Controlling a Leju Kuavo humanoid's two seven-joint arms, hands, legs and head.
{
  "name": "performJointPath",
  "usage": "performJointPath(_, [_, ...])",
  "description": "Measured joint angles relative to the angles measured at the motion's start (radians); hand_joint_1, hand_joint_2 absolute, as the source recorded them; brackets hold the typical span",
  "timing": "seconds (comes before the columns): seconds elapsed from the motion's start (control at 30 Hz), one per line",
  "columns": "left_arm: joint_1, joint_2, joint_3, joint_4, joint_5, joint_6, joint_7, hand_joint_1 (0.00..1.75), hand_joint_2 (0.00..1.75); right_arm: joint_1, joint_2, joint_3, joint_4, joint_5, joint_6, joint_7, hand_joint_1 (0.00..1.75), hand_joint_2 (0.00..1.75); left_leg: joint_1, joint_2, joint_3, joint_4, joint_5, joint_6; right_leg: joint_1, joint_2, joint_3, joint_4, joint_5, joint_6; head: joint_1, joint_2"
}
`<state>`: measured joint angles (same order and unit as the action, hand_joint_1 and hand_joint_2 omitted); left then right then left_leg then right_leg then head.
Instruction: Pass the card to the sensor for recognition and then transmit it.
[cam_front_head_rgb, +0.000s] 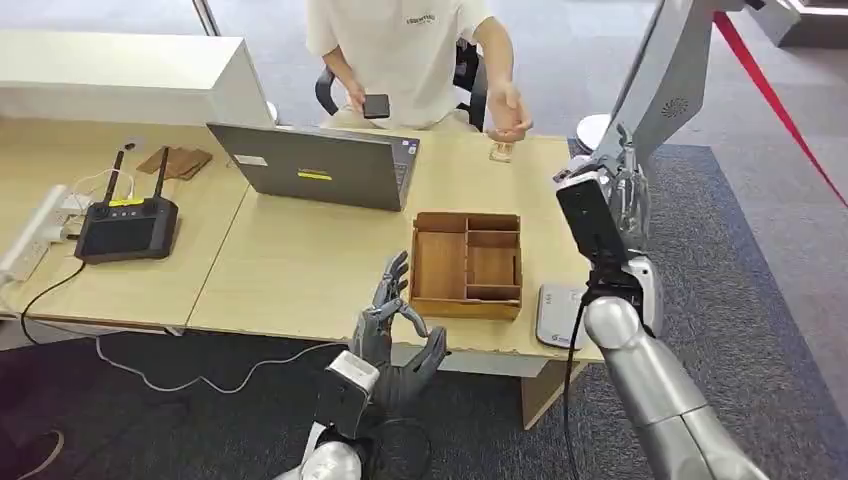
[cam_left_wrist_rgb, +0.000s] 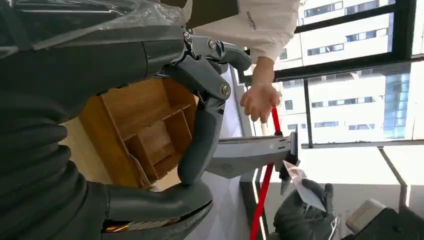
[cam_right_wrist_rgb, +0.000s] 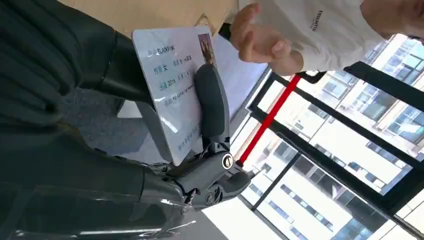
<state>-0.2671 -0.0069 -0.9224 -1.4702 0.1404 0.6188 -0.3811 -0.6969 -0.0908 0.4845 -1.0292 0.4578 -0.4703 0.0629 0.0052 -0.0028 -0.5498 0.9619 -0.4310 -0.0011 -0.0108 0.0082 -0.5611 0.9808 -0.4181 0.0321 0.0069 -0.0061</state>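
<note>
A white printed card (cam_right_wrist_rgb: 175, 85) is pinched in my right hand (cam_right_wrist_rgb: 90, 75), with the thumb (cam_right_wrist_rgb: 212, 105) pressed across its face. That right hand (cam_front_head_rgb: 615, 195) is raised above the table's right end, over a grey-white sensor pad (cam_front_head_rgb: 558, 315) lying near the front edge. From the left wrist the card (cam_left_wrist_rgb: 303, 187) appears small and far off. My left hand (cam_front_head_rgb: 395, 320) hovers at the front table edge beside the wooden tray (cam_front_head_rgb: 440, 262), fingers spread, holding nothing. A person's open hand (cam_front_head_rgb: 508, 118) reaches out over the far side of the table.
An open laptop (cam_front_head_rgb: 320, 165) stands at the back middle. A black controller with antennas (cam_front_head_rgb: 128, 225), cables and a power strip (cam_front_head_rgb: 30, 240) are on the left. The seated person holds a phone (cam_front_head_rgb: 376, 106). A red barrier tape (cam_front_head_rgb: 770, 95) runs at the right.
</note>
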Motion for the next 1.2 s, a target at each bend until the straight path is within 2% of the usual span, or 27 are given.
performJointPath(0.2, [-0.022,-0.013,-0.006,0.018,0.026,-0.01,-0.02,0.0,1.75,-0.103,0.037,0.028,0.133,-0.027,0.039,0.0,1.75,1.75,0.0,0.0,0.0,0.0,0.0,0.0,0.0,0.0,0.0,0.0,0.0,0.0,0.0,0.0])
performJointPath(0.4, [-0.038,-0.022,-0.011,0.037,0.039,-0.018,-0.026,0.0,1.75,-0.169,0.058,0.045,0.253,-0.04,0.047,0.011,1.75,1.75,0.0,0.0,0.0,0.0,0.0,0.0,0.0,0.0,0.0,0.0,0.0,0.0,0.0,0.0])
performJointPath(0.83, [-0.068,-0.042,-0.033,0.104,0.058,-0.05,-0.042,0.0,1.75,-0.226,0.078,0.098,0.433,0.006,0.043,0.048,1.75,1.75,0.0,0.0,-0.001,0.0,0.0,0.0,0.0,-0.001,-0.001,0.0,0.0,0.0,0.0,0.0])
performJointPath(0.87, [-0.068,-0.042,-0.034,0.106,0.059,-0.051,-0.042,0.0,1.75,-0.228,0.08,0.1,0.438,0.008,0.043,0.052,1.06,1.75,0.0,0.0,-0.001,0.0,0.0,0.0,0.0,-0.001,-0.001,0.0,0.0,0.0,0.0,0.0])
performJointPath(0.9, [-0.068,-0.042,-0.034,0.108,0.06,-0.051,-0.043,0.0,1.75,-0.23,0.083,0.103,0.444,0.011,0.043,0.054,1.06,1.75,0.0,0.0,-0.001,0.0,0.0,0.0,0.0,-0.001,-0.001,0.0,0.0,0.0,0.0,0.0])
performJointPath(0.93, [-0.069,-0.042,-0.034,0.108,0.06,-0.051,-0.043,0.0,1.75,-0.231,0.085,0.106,0.449,0.013,0.043,0.055,0.02,1.75,0.0,0.0,-0.001,0.0,0.0,0.0,0.0,-0.001,-0.001,0.0,0.0,0.0,0.0,0.0])
performJointPath(1.2, [-0.069,-0.042,-0.034,0.111,0.066,-0.048,-0.044,0.0,1.75,-0.232,0.096,0.122,0.481,0.011,0.012,0.061,0.0,1.75,0.0,0.0,-0.002,0.0,0.0,0.0,0.0,-0.001,-0.002,0.0,-0.001,0.0,0.0,0.0])
